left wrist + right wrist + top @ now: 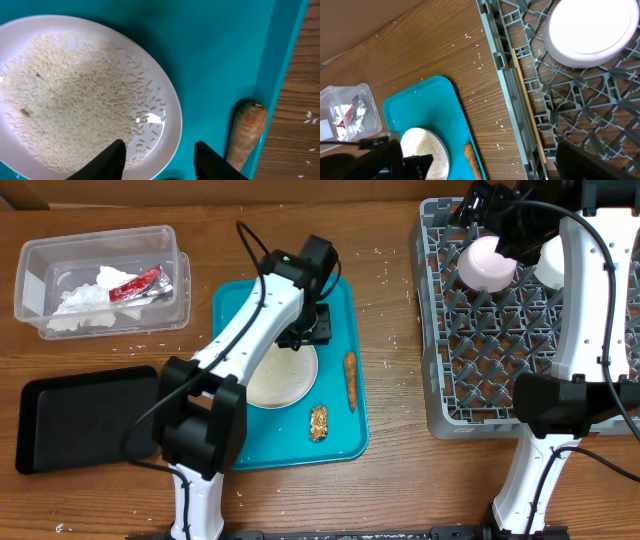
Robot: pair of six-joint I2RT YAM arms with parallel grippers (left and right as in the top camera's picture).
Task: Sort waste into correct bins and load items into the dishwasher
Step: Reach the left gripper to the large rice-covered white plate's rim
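A white plate of rice [283,377] [75,90] [422,150] lies on the teal tray [340,305] [220,45] [430,105]. My left gripper [305,330] [160,161] is open, its fingers above the plate's right rim. A carrot [350,379] [246,132] [471,160] and a brown food bar [318,422] lie on the tray's right side. My right gripper [500,220] [475,167] is open and empty, high over the grey dishwasher rack [520,330] [580,100], which holds a pink cup [486,264] [590,30] and a white cup [555,265].
A clear bin [100,280] [347,110] with wrappers and tissue stands at the back left. A black tray [85,415] lies at the front left. Rice grains are scattered on the wooden table [390,250]. A chopstick [527,105] lies along the rack's edge.
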